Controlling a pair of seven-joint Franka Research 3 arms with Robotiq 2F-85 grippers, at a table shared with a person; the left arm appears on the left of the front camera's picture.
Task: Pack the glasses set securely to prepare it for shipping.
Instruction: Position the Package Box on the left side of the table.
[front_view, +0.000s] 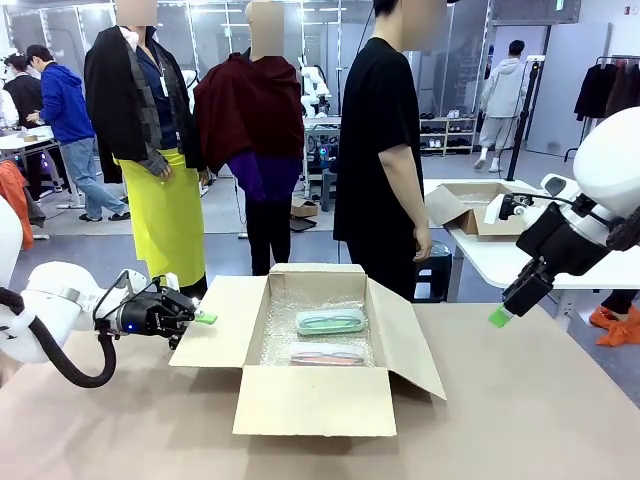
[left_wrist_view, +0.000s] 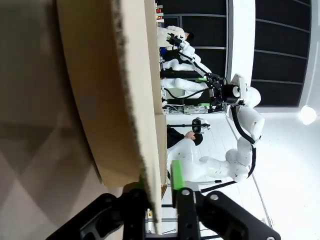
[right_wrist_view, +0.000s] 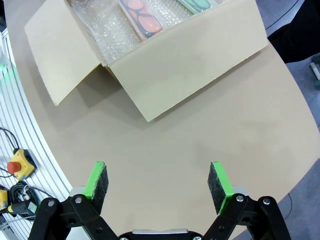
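- We see a matt brown cardboard box (front_view: 315, 400), its cut flap edge rough and fibrous.
- We see clear, glossy bubble wrap (front_view: 282, 330) lining it.
- The mint pack (front_view: 330, 321) and pink pack (front_view: 328, 354) look shiny, clear-wrapped.
- The worktop (front_view: 520, 410) is smooth, matt beige.
- The fingers (right_wrist_view: 98, 182) carry matt green pads.

White rounded arms (front_view: 45, 305), black cable loops, black grippers (front_view: 195, 317) with green pads (right_wrist_view: 220, 184).

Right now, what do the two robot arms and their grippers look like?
Both arms are white with rounded joints. The left arm carries a looping black cable and a small blue light near its black left gripper. The right gripper is black with bright green pads on its two fingers.
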